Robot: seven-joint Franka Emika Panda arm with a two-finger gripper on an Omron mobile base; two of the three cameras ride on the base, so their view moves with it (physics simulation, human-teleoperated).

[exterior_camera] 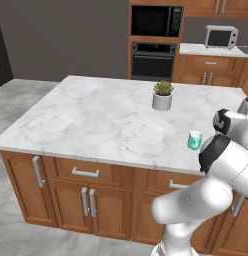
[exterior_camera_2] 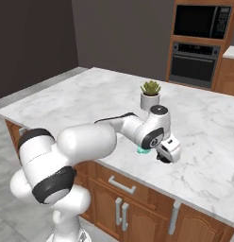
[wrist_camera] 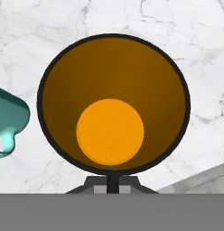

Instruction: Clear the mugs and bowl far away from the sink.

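The gripper (exterior_camera_2: 164, 158) is open just above the black mug (wrist_camera: 113, 103), which stands upright, its orange inside open toward the hand, near the front edge of the marble island (exterior_camera: 96, 120). Just beside it stands the teal mug (exterior_camera: 195, 140), also upright, making two mugs in all. Farther back on the island sits one white potted plant (exterior_camera: 162, 95).

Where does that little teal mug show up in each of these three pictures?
Left base view: the teal mug stands near the marble counter's front edge, right of centre, beside the arm.
Right base view: a sliver of it peeks from under the wrist.
Hand view: at the left edge, beside the black mug.
Shared landmark: the potted plant behind it.
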